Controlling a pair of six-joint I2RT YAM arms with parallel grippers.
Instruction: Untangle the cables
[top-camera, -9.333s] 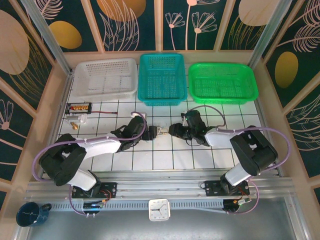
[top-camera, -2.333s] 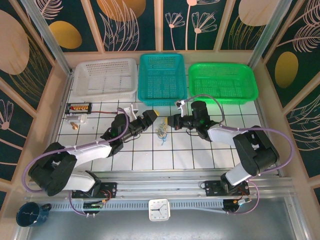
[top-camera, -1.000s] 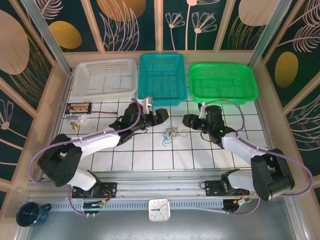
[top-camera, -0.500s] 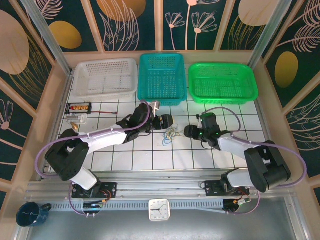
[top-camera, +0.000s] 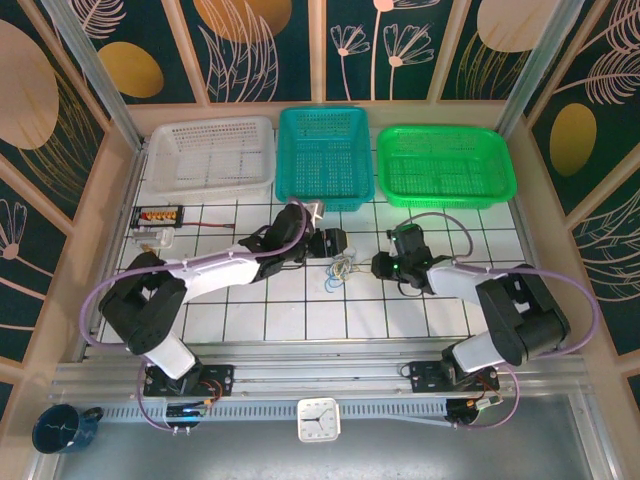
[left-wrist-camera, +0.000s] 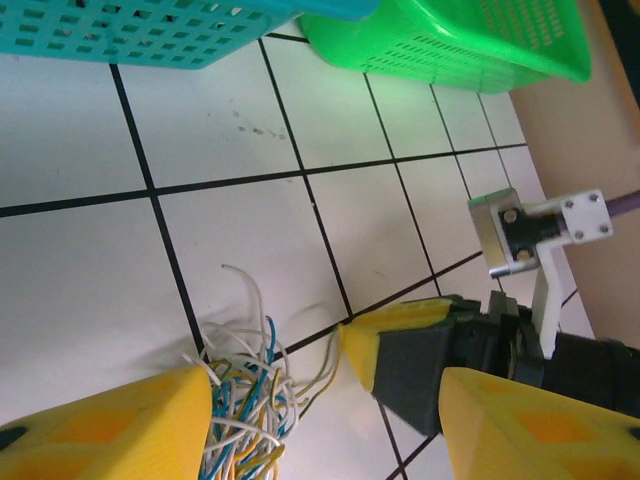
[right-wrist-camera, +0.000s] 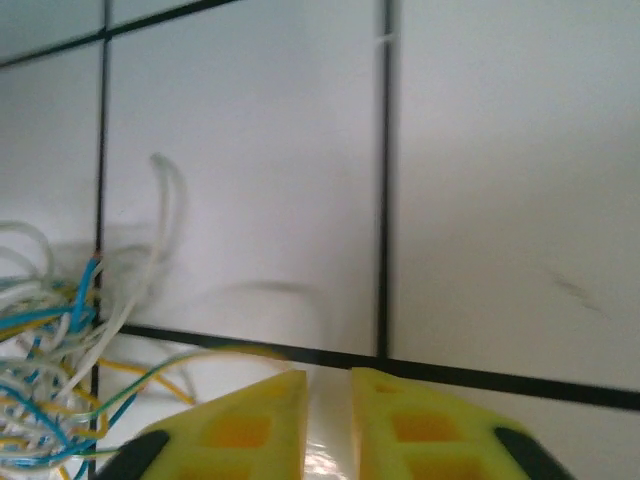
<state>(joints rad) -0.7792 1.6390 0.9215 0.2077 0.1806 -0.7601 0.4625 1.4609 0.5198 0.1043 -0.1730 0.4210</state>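
**Cable tangle on a tiled table, one arm either side**

Main item: the cables (left-wrist-camera: 245, 410), a small snarl of thin whitish, blue and yellow strands. They lie on the white tiled table (top-camera: 300, 320) near its middle, in front of the teal basket (top-camera: 323, 150). Several loose ends curl up and away from the heap.

Left gripper (top-camera: 333, 245): released, its yellow fingers (left-wrist-camera: 110, 430) spread wide. It is raised over the table at the tangle's left. In the left wrist view one finger overlaps the edge of the heap, and the other stands well off to the side.

Right gripper (right-wrist-camera: 330, 385): at the tangle's right, tip low over a tile line. Its two yellow fingers are drawn almost together, with a narrow slit between them. A pale strand and a yellow one run from the heap up to the fingertips. Whether either is pinched cannot be told.

Position: the two grippers face each other across the tangle, near but apart.

Other items, far edge, left to right:
- White basket (top-camera: 210, 155)
- The teal basket
- Green basket (top-camera: 445, 165)

Other items, elsewhere:
- Small connector board (top-camera: 160, 214) with a thin red wire (top-camera: 208, 226), at the table's left, well apart from the tangle
- Clock (top-camera: 318, 418) at the near rail
- Dark mug (top-camera: 58, 428) at the near left corner
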